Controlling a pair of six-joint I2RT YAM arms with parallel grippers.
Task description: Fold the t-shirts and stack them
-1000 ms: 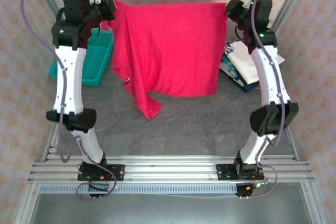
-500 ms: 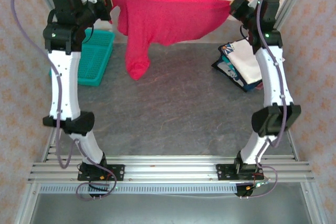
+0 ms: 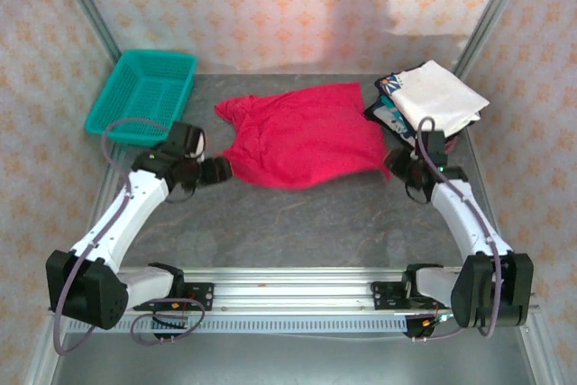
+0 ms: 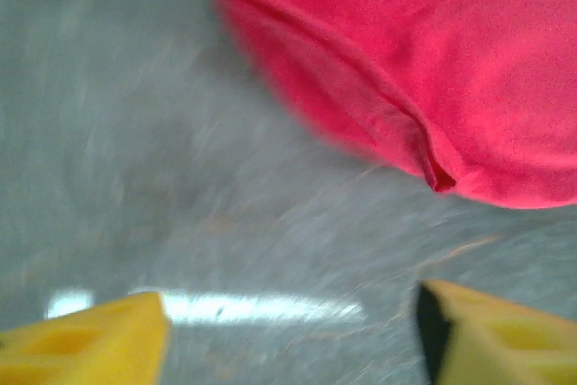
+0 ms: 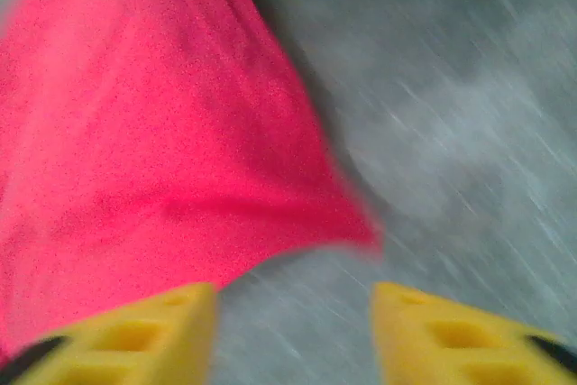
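We find the left claw (image 3: 220, 169) apart and empty just off the near-left corner of the red t-shirt (image 3: 302, 137); the right claw (image 3: 392, 166) apart at its near-right corner. The shirt lies spread on the counter (image 3: 297, 223); folded t-shirts (image 3: 437, 96) beyond its right edge.

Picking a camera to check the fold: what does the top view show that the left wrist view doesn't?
Top view: basket, folded stack, right gripper, the red shirt's whole outline. Left wrist view: the shirt's seamed edge up close, yellow fingers apart over the table. Shared: red shirt, grey table, left gripper.
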